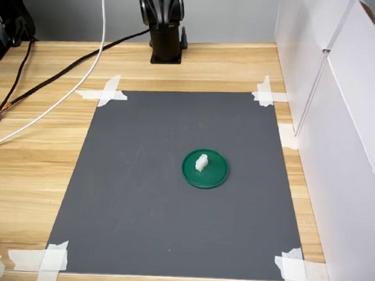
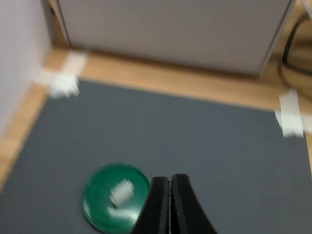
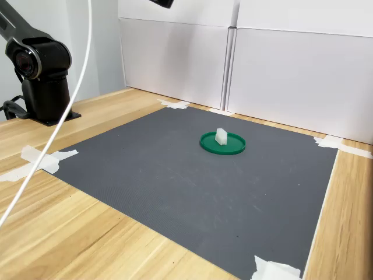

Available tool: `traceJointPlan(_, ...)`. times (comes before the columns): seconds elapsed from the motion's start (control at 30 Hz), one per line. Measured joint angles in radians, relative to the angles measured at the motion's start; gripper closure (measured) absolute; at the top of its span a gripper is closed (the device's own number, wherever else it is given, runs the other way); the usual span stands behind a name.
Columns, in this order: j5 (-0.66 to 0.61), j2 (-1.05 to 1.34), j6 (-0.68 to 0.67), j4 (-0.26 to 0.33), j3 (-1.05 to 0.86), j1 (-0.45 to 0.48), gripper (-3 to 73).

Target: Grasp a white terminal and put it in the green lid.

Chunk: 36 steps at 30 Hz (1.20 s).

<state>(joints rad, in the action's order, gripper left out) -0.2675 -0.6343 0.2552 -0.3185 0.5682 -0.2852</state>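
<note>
The green lid (image 1: 205,169) lies flat near the middle of the grey mat, seen in both exterior views (image 3: 222,143) and blurred in the wrist view (image 2: 115,196). A small white terminal (image 1: 201,162) stands inside it, left of the lid's centre in the first exterior view; it also shows as a white terminal (image 3: 221,137) in the second exterior view and a white terminal (image 2: 121,191) in the wrist view. My gripper (image 2: 170,181) is high above the mat, its black fingers pressed together with nothing between them. Both exterior views show the fingers.
The grey mat (image 1: 139,195) is taped at its corners to a wooden table (image 1: 33,156). The arm's black base (image 1: 165,43) stands at the table's far edge. White panels (image 1: 346,144) wall the first exterior view's right. Cables (image 1: 58,75) trail over the wood at its left.
</note>
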Motion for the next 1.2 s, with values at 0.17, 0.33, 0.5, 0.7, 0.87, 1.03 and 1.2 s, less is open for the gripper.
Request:
traceJointPlan(0.17, 0.157, 0.168, 0.129, -0.006, -0.131, 0.072, 71.4)
traceJointPlan(0.33, 0.195, 0.292, 0.200, -0.007, -0.272, 0.163, 71.4)
traceJointPlan(0.5, 0.105, 0.329, 0.206, -0.067, -0.356, 0.166, 71.5)
traceJointPlan(0.7, -0.059, 0.398, 0.206, -0.208, -0.400, 0.168, 71.5)
traceJointPlan(0.87, -0.112, 0.473, 0.206, -0.317, -0.402, 0.168, 71.5)
traceJointPlan(1.03, -0.116, 0.482, 0.206, -0.346, -0.402, 0.168, 71.5)
traceJointPlan(1.2, -0.135, 0.482, 0.206, -0.246, -0.402, 0.168, 71.5)
